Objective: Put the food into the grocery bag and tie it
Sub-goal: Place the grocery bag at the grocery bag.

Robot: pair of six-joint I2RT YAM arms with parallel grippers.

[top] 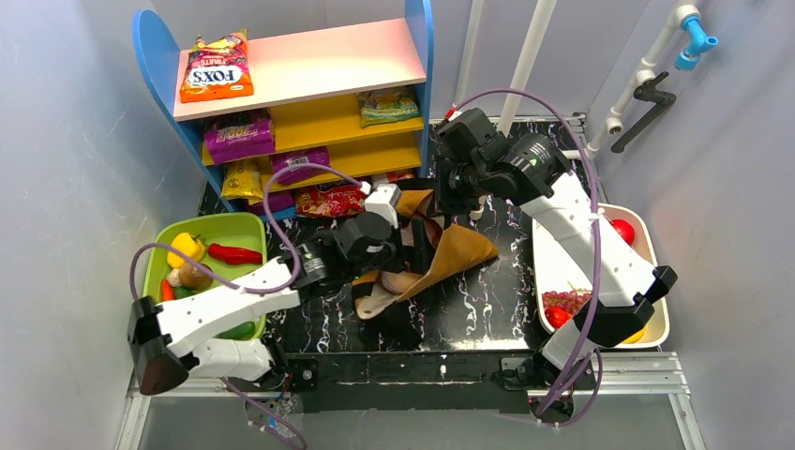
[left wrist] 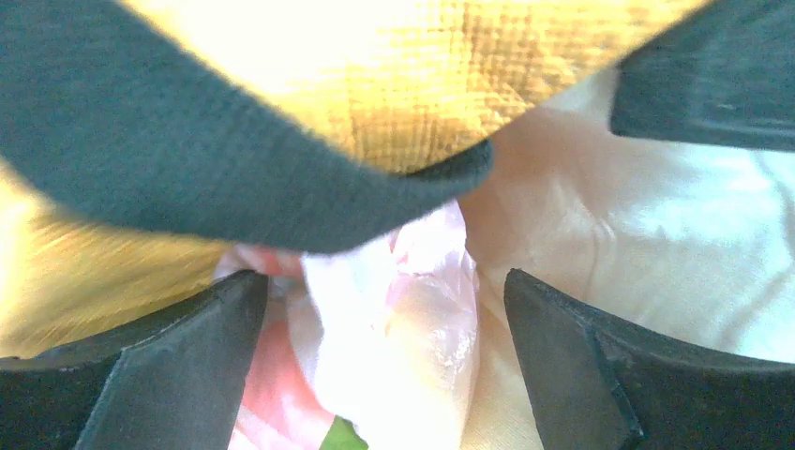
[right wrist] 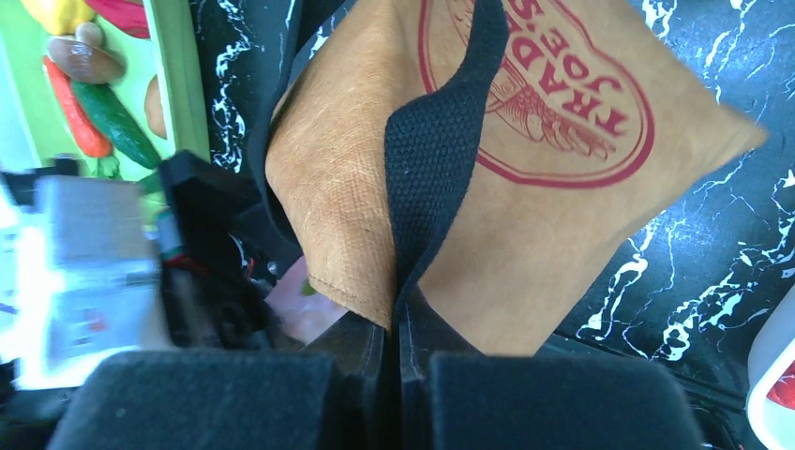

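Observation:
The grocery bag (left wrist: 412,319), thin pink crinkly plastic, lies inside the brown Trader Joe's bag (top: 450,253) at the table's middle. My left gripper (left wrist: 380,281) is open, one finger on each side of a bunched fold of the pink plastic without pinching it. A bit of green (left wrist: 342,436) shows through the plastic. My right gripper (right wrist: 394,323) is shut on the brown bag's black strap (right wrist: 436,159) and holds it up. The pink plastic (right wrist: 305,305) also peeks out under the brown rim. Food sits apart: vegetables (top: 202,253) at the left, grapes (top: 565,302) at the right.
A green tray (top: 246,223) holds the vegetables at the left. A white tray (top: 572,258) with a red fruit (top: 622,230) stands at the right. A blue shelf (top: 155,56) at the back carries snack packets (top: 216,67). Pipes run up the back wall.

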